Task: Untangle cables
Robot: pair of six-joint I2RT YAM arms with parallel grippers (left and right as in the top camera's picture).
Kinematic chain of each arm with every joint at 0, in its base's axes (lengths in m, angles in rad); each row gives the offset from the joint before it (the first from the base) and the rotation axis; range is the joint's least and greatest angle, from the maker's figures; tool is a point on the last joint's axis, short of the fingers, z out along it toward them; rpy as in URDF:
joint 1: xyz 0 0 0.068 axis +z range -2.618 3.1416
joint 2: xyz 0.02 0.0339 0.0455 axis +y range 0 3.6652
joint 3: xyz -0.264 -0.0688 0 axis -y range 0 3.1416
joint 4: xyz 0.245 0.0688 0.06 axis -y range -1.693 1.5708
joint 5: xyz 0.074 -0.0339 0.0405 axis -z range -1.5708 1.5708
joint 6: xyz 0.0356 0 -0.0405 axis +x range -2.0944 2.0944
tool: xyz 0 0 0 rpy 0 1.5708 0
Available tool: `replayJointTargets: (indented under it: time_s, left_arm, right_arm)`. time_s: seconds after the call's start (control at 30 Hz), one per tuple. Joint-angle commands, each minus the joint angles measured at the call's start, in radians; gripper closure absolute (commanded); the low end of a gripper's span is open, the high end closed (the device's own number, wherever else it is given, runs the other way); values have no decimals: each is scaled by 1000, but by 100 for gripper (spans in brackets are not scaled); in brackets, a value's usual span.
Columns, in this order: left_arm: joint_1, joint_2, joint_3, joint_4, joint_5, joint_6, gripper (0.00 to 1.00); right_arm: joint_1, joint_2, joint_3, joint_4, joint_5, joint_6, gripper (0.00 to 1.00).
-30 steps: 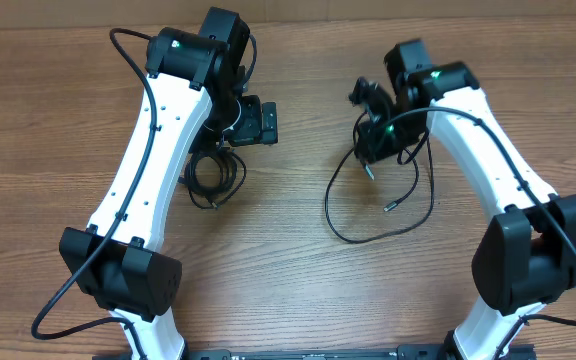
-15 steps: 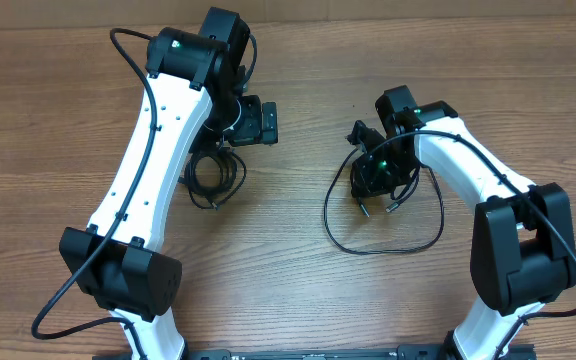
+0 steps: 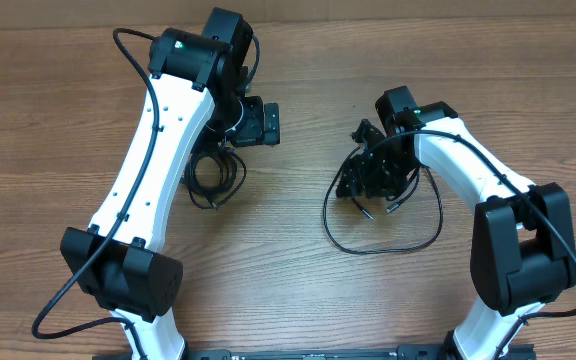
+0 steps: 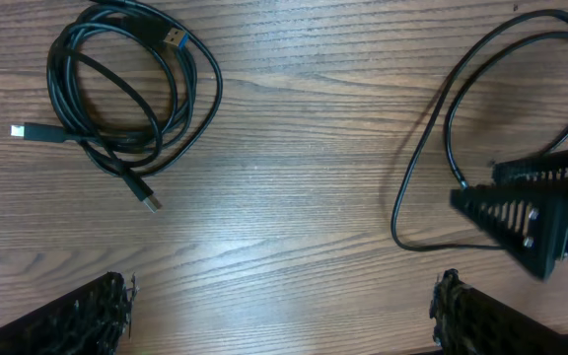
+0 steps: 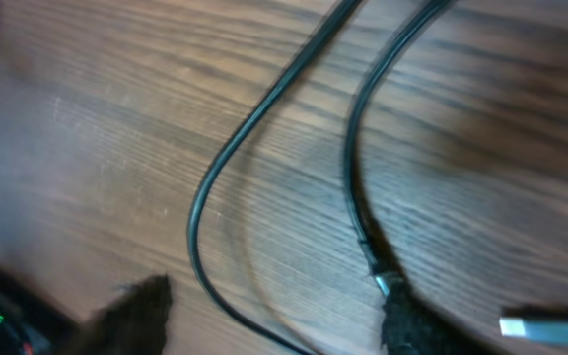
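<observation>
Overhead shows both cables on the table. A tight coil lies just beside the left arm, below the left claw. A loose cable curves in a wide loop under the right claw. The two cables lie well apart.

Only the left wrist view shows the coil's plugs: a blue-tongued one at the top, a pale one at the left and a metal one at the lower right. It also shows the left claw spread wide with bare wood between its fingers, gripping nothing.

The right wrist view is blurred. The right claw has its fingers apart, low over the loose cable. One strand passes between them, unclamped. A plug end lies just beside the other finger.
</observation>
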Motion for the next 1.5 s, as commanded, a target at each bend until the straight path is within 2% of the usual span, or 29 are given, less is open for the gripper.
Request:
replayJointTargets:
  time_s: [0.0,0.2,0.3,0.43,0.5,0.7,0.8,0.83,0.9,1.0,1.2,1.43,1.47]
  left_arm:
    - [-5,10,-7,1,-7,7,0]
    - [-5,10,-7,2,-7,7,0]
    - [-5,10,-7,2,-7,7,0]
    - [-5,10,-7,1,-7,8,0]
    - [-5,10,-7,0,-7,8,0]
    - [-5,10,-7,-2,-7,8,0]
    - [-5,10,-7,2,-7,8,0]
    - [-5,10,-7,3,-7,8,0]
    - [-5,10,-7,2,-7,8,0]
    - [-5,10,-7,-3,-8,8,0]
    - [-5,10,-7,-2,-8,8,0]
    - [-5,10,-7,1,-8,8,0]
    - [-5,10,-7,1,-8,8,0]
  right_arm:
    - [16,3,-3,3,-73,18,13]
    - [94,3,-3,-14,-92,17,0]
    - [172,3,-3,-19,69,21,0]
    - [244,3,-3,-16,327,176,0]
    - [254,3,-3,-9,347,208,1]
    - [258,9,-9,-2,261,208,17]
    - [272,21,-9,1,249,212,33]
    - [276,25,-9,5,252,212,44]
    - [285,28,-9,9,290,237,73]
    - [285,29,-9,9,365,301,96]
    - [257,27,16,10,367,306,96]
    - [156,0,154,-67,387,304,96]
    - [141,0,165,-75,392,304,90]
